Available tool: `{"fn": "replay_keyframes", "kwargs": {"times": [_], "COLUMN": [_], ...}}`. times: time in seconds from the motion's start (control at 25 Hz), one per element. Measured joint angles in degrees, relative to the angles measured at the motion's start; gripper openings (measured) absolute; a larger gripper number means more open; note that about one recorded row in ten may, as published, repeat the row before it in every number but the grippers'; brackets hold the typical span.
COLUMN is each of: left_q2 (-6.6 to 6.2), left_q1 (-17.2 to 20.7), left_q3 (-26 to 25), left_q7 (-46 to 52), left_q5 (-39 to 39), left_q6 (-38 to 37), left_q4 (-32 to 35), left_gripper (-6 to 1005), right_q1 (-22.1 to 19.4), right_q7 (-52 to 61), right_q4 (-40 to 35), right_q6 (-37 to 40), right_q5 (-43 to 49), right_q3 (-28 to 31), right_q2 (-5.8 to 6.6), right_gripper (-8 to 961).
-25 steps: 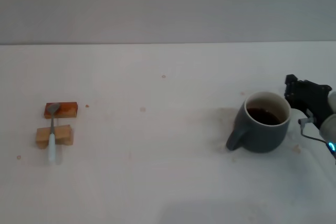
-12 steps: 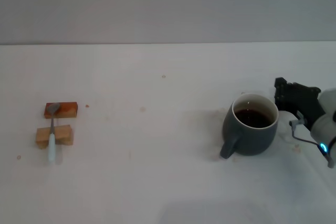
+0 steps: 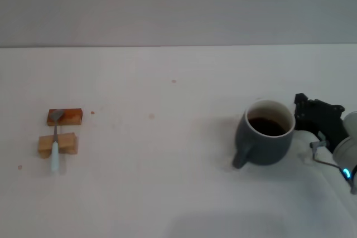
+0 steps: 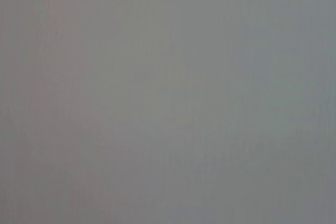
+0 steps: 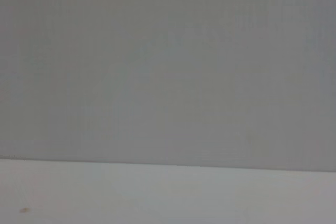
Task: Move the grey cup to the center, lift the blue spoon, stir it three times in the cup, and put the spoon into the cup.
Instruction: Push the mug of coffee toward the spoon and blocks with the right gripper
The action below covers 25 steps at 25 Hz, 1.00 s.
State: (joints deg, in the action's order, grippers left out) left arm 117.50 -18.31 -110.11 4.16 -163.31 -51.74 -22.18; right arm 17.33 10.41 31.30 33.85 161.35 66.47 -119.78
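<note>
Shifted only slightly from half a second ago, after the larger slide from the right edge toward the middle a second ago: stout dark blue-grey ceramic mug [image 3: 266, 132], white inside and at the rim, dark liquid within, loop handle turned to the lower left, now right of centre on the white table [image 3: 167, 182]. Pulled back a touch toward the right edge: black right gripper [image 3: 313, 115], just beside the mug's right wall, contact not clear; cannot tell whether clenched or released. Left gripper nowhere to be seen.

Unmoved at far left of the head view: small slim spoon [image 3: 54, 144], pale light-blue handle and grey metal neck and bowl, bowl resting on an orange-brown wooden block [image 3: 65, 116], neck across a tan wooden block [image 3: 58, 144], handle end toward the lower edge.

Wrist views: blank grey, plus a strip of pale table in the right one. No brands, labels or legible writing anywhere.
</note>
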Motion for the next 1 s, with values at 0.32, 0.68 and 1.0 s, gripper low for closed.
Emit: {"fn": "replay_keyframes", "kwargs": {"times": [0.32, 0.68, 1.0], "left_q2": [0.0, -0.27, -0.41], "left_q1": [-0.1, 0.1, 0.3], "left_q3": [0.0, -0.2, -0.2], "left_q7": [0.0, 0.0, 0.0], "left_q5": [0.0, 0.0, 0.0], "left_q6": [0.0, -0.1, -0.4], "left_q4": [-0.1, -0.1, -0.1], "left_gripper": [674, 668, 664], "right_q1": [-5.7, -7.8, -6.4], "right_q7": [-2.2, -8.8, -8.8], "right_q4": [8.3, 13.4, 13.2], "right_q6": [-2.1, -4.6, -4.8], "right_q5": [-0.1, -5.6, -7.3], "right_q3": [-3.4, -7.4, -10.1], "right_q2": [-0.01, -0.04, -0.01], "right_gripper": [3, 5, 7]}}
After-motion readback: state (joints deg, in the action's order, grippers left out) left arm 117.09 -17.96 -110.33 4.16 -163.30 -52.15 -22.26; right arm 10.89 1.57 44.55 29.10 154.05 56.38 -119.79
